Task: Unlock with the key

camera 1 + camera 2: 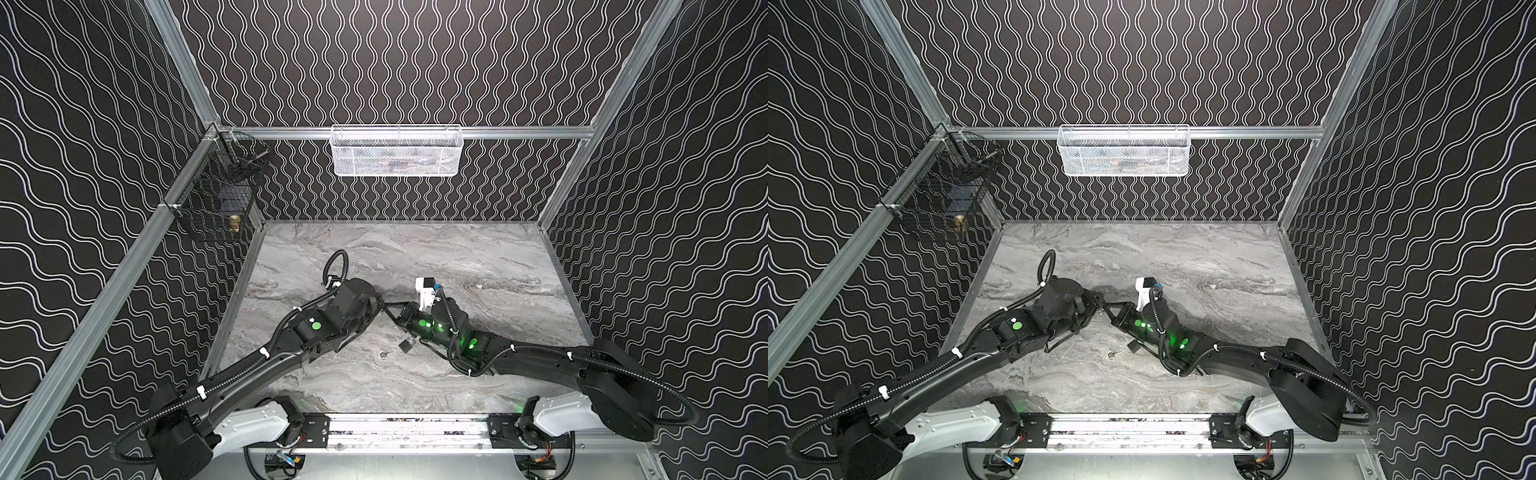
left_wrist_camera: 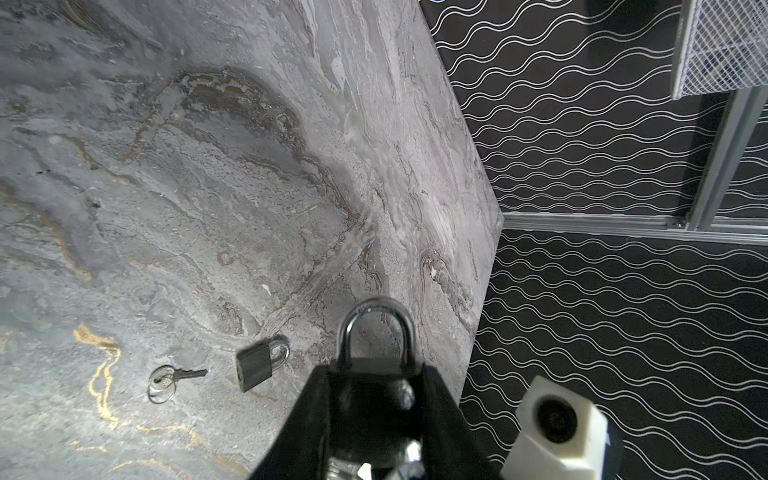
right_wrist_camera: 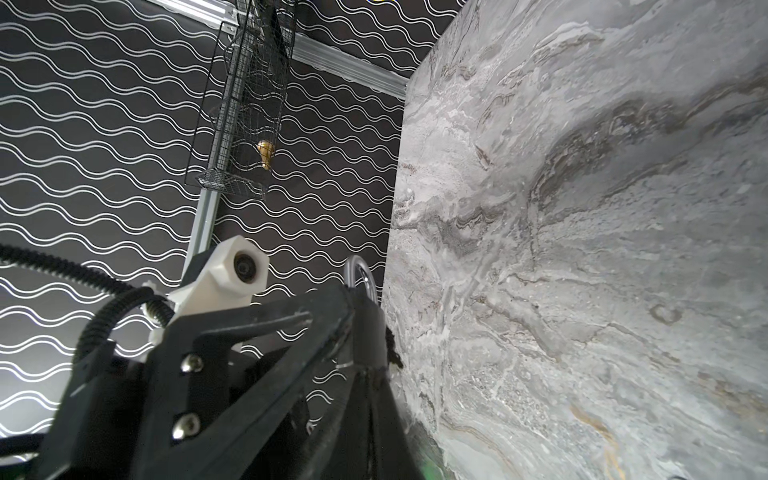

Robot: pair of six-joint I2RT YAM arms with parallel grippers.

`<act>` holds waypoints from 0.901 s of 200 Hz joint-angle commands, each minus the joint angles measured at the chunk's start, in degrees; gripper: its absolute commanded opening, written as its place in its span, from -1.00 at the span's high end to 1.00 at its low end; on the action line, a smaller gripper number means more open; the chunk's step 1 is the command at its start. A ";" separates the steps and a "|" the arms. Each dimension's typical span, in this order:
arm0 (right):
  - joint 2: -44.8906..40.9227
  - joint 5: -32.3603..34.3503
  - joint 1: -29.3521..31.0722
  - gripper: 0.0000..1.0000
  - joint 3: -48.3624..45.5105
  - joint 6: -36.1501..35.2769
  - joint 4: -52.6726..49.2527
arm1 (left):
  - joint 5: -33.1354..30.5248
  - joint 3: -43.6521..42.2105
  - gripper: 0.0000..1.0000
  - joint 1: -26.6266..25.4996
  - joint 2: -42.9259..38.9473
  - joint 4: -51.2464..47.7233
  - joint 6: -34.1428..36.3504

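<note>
A black padlock with a silver shackle hangs above the table. My left gripper is shut on its body, with the shackle pointing away from the wrist. My right gripper is shut, and its tips press against the underside of that padlock. Bright metal shows there in the left wrist view, which I take for the key. In both top views the two grippers meet tip to tip over the table's middle.
A second, smaller padlock and a loose key on a ring lie on the marble table below the arms. A white mesh basket hangs on the back rail. A black wire basket is fixed to the left wall.
</note>
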 commanded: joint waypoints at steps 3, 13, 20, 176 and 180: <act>0.08 0.98 0.07 1.00 -1.69 4.04 2.02 | 1.32 -1.46 0.90 -0.04 -1.31 8.51 -2.55; 0.13 0.85 0.09 1.00 -1.36 4.20 2.14 | 1.43 -1.99 0.92 -0.09 -1.55 9.41 -3.10; 0.11 0.73 0.10 1.00 -0.97 4.22 1.60 | 1.42 -1.76 0.92 -0.06 -1.46 9.32 -3.11; -0.11 3.53 0.21 1.00 -1.06 0.23 1.95 | 1.60 2.03 0.92 0.00 -0.08 5.31 5.60; -0.25 3.70 0.16 1.00 -1.16 -0.07 1.75 | 1.52 2.04 0.92 -0.01 0.01 4.99 6.01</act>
